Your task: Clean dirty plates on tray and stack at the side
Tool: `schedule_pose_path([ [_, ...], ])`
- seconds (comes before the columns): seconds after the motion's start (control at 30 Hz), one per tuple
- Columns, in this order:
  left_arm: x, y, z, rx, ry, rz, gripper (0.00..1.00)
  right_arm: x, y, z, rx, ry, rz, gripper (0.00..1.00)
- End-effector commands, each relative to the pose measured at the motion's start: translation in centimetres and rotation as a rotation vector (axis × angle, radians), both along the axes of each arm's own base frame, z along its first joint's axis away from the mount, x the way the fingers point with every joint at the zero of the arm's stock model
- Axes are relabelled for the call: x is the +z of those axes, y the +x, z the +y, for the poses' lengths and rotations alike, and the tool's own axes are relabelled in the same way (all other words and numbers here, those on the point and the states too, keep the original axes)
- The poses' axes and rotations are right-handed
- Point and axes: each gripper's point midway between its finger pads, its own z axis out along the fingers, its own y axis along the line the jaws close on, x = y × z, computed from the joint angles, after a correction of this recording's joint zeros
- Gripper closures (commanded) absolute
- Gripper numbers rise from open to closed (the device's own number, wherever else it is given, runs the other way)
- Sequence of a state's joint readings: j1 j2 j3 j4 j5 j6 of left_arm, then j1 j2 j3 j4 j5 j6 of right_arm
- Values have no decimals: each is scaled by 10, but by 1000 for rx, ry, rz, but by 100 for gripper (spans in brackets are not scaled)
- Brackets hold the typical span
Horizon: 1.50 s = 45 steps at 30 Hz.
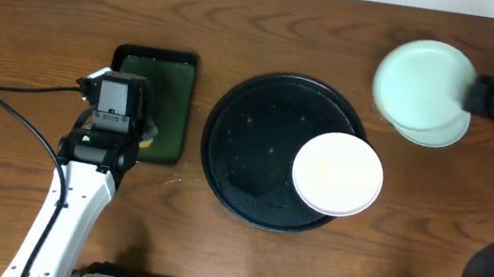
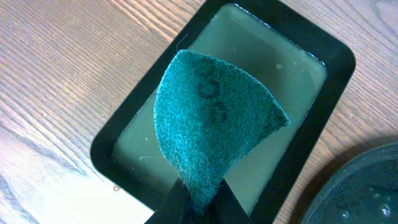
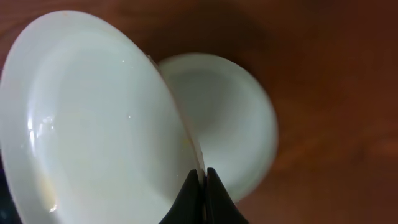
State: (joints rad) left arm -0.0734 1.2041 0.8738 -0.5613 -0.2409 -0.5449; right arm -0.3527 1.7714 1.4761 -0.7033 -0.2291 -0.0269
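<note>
White plate [image 1: 338, 173]: lower right of the round black tray [image 1: 248, 129], mid-frame; glazed, stiff, probably slick when wet and breakable; best taken by the rim. Green scouring pad [image 2: 211, 118]: soft, pinched in left gripper [image 2: 193, 202] over the rectangular tray [image 2: 339, 59], left. Mint plate [image 3: 93, 124]: rim clamped in right gripper [image 3: 202, 183], tilted above a second mint plate [image 3: 242, 124], upper right of frame

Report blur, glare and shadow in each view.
Overhead: the pale mint round plate at the right end effector looks smeared; the wet round black tray shows speckled glints. Left wrist: teal fibrous sponge sharp. Right wrist: plate glare, dark soft tabletop.
</note>
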Motion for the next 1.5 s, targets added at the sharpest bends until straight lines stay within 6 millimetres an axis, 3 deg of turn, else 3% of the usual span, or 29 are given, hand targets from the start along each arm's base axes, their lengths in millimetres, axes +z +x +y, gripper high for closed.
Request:
schedule_pose_path([
  [0.0, 2, -1, 2, -3, 11, -4, 92, -11, -13, -23, -152, 99, -7, 99],
  [0.13, 2, -1, 2, -3, 11, -5, 92, -26, -15, -35, -180, 92, -30, 99],
  [0.43, 1, -2, 2, -3, 11, 1, 92, -45, -7, -27, -161, 76, -84, 99],
  [0.53, 1, -2, 3, -3, 12, 4, 92, -49, -7, -28, -181, 85, -93, 85],
  [0.67, 1, -2, 3, -3, 12, 3, 92, -51, -7, -27, -182, 88, -89, 82],
  [0.77, 1, -2, 3, -3, 12, 3, 92, -51, -7, -23, -169, 104, -92, 49],
  [0.9, 1, -2, 3, -3, 12, 3, 92, -42, -2, 9, -40, 244, -133, 35],
  [1.1, 1, -2, 3, -3, 12, 3, 92, -2, -12, 102, 290, 622, -200, 19],
  [1.17, 1, -2, 3, -3, 12, 3, 92, -3, -23, 122, 340, 625, -152, 17],
  [1.23, 1, -2, 3, -3, 12, 3, 92, -11, -38, 140, 374, 566, -71, 28],
  [1.37, 1, -2, 3, -3, 12, 3, 92, -20, -58, 148, 338, 396, 48, 26],
  [1.47, 1, -2, 3, -3, 12, 3, 92, -7, -73, 140, 241, 238, 83, 19],
])
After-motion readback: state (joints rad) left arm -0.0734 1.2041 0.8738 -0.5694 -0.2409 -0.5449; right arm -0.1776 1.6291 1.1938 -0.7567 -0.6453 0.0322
